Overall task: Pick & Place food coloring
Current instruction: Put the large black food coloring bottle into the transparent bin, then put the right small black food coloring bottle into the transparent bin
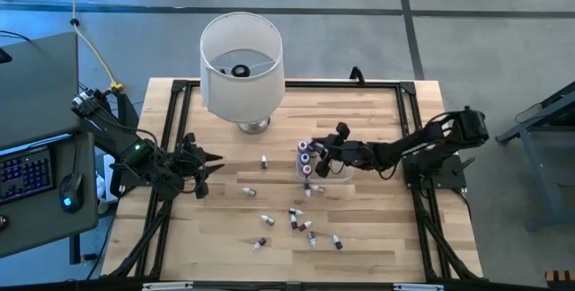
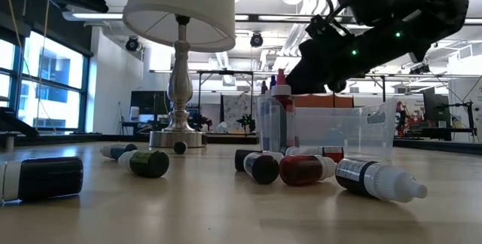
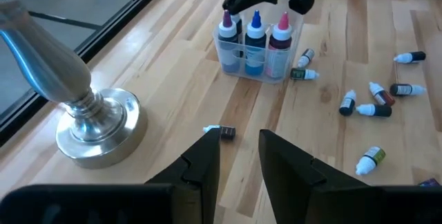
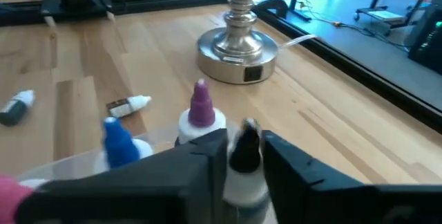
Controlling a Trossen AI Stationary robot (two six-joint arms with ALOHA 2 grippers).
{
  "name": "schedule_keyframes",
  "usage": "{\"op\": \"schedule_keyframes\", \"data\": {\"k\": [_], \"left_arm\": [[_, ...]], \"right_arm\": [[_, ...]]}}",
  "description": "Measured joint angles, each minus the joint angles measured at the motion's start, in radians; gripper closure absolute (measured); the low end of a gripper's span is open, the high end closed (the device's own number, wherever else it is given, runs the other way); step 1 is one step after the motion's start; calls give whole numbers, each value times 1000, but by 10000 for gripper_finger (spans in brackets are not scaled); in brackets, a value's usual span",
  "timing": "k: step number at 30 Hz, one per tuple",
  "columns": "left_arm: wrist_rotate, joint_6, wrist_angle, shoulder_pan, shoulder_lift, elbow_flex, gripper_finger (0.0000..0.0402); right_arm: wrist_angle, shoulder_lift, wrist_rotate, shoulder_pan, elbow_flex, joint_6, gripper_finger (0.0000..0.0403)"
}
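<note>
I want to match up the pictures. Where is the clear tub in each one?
High view: tub right of table centre, under the right claw.
Low view: right of centre, behind the lying bottles.
Left wrist view: far end, three bottles upright inside.
Right wrist view: only its near edge, by the fingers.
Shared landmark: the lamp.

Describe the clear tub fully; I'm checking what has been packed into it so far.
The clear plastic tub is rectangular, see-through and upright on the wooden table, between the lamp and the scattered bottles. Three bottles stand inside at one end: purple-capped, blue-capped and pink-capped. The right gripper hangs over it with a black-capped bottle between its jaws.
</note>
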Motion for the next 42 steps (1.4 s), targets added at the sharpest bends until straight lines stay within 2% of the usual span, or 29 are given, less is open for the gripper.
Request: {"op": "schedule_keyframes", "data": {"k": [4,8,15,19,22,26,33,36,42], "left_arm": [[0,0,0,0,0,0,302],[7,0,0,0,0,0,302],[8,0,2,0,1,0,302],[15,0,2,0,1,0,302],[35,-1,3,0,1,0,302],[35,-2,8,0,1,0,302],[34,-4,8,0,1,0,302],[34,-4,9,0,1,0,302],[42,-4,44,0,1,0,302]], "right_arm": [[-1,0,20,-2,0,-5,279],[10,-26,26,4,4,-76,255],[-5,-188,29,77,63,-244,251],[-215,-298,28,172,130,-312,253],[-418,-328,17,262,189,-184,248],[-592,-296,-5,379,239,122,233],[-644,-173,-112,544,275,604,217],[-754,-135,-136,577,331,742,217],[-1150,-50,-138,598,499,907,217]]}}
